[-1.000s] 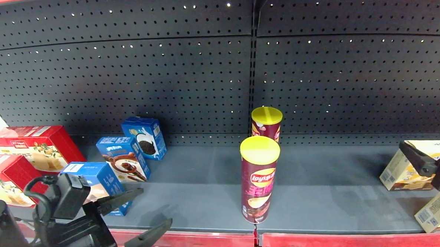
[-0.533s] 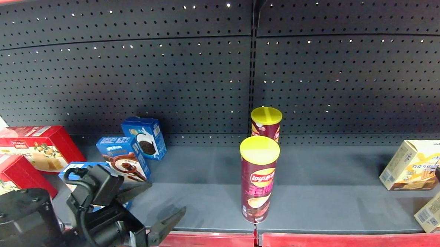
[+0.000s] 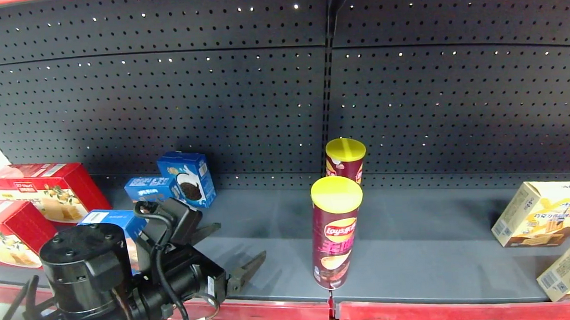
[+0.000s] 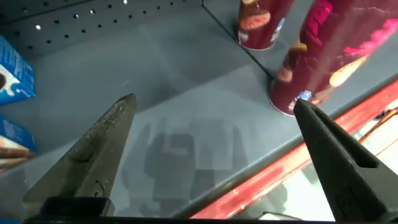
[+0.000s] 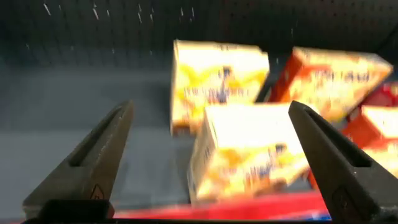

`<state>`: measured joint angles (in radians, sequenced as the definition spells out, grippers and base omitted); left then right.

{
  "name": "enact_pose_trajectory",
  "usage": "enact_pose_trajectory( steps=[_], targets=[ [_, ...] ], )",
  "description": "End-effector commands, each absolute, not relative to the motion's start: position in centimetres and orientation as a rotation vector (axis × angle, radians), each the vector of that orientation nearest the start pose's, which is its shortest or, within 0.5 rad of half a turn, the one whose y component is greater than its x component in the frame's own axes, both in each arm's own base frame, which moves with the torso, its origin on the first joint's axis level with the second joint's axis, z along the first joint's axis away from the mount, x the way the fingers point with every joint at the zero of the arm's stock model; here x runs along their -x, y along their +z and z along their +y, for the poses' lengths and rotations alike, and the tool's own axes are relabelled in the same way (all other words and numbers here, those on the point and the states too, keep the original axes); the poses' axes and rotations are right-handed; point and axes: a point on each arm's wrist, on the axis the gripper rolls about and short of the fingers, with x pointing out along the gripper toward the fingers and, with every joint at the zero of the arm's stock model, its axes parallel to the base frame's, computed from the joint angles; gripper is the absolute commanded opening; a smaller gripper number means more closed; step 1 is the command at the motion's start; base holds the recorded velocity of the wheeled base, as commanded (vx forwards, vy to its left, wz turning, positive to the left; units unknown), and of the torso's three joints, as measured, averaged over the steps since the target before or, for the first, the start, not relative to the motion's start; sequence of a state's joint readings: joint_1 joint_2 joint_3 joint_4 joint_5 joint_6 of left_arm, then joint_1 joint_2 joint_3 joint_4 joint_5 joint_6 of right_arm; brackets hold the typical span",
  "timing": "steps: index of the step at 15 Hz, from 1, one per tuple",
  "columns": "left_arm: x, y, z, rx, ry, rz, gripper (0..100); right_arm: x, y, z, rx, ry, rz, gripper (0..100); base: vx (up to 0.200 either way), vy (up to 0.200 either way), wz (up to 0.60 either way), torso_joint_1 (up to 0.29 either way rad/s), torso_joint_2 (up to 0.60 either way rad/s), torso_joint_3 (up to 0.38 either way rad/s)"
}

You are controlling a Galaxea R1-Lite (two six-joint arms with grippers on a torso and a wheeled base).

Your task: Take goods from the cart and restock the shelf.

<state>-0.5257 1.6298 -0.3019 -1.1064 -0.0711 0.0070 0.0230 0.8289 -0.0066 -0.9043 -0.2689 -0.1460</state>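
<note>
Centre of shelf (image 3: 414,250): front can (image 3: 337,232) directly before rear can (image 3: 345,160)
Left: cookie boxes (image 3: 187,178)
Right: wafer boxes (image 3: 540,214)

I am in a shop, facing a retail display unit. The dark metal shelf (image 3: 414,250) has a perforated back panel (image 3: 167,102) and a red rail (image 3: 441,312) along its front edge. Packaged snacks stand grouped by kind: red boxes (image 3: 46,189) and blue biscuit boxes (image 3: 187,178) toward the left end, crisp tubes (image 3: 336,234) mid-shelf, and yellow boxes (image 3: 537,214) at the right end.
</note>
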Motion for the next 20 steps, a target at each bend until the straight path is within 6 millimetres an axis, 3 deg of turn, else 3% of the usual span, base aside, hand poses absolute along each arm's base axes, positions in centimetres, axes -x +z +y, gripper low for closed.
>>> enact_pose_trajectory(
  steps=[1,4,7,16,20],
  targets=[
    [-20.2,12.5,-11.9,-0.057,-0.592,0.221,100,-6.2,14.9,-0.6,0.136,-0.272,-0.052,100,0.000,0.000,0.00,0.000,0.00,0.000],
    [-20.1,12.4,-11.7,-0.058,-0.590,0.224,100,-3.9,14.0,-0.6,0.149,-0.280,0.045,100,0.000,0.000,-0.20,0.001,0.00,-0.001],
    [-20.2,12.4,-11.8,-0.057,-0.592,0.221,100,-2.1,14.3,-0.6,0.150,-0.245,0.064,100,0.000,0.000,0.00,0.000,0.00,0.000],
    [-20.7,12.0,-12.1,-0.061,-0.593,0.238,100,-2.1,15.4,-0.5,0.127,-0.238,0.050,100,0.000,0.000,0.00,0.000,0.00,0.000],
    [-20.8,11.7,-12.2,-0.063,-0.596,0.249,100,-2.0,15.2,-0.5,0.130,-0.229,0.055,100,0.000,0.000,-0.45,0.002,0.00,0.003]
  ],
)
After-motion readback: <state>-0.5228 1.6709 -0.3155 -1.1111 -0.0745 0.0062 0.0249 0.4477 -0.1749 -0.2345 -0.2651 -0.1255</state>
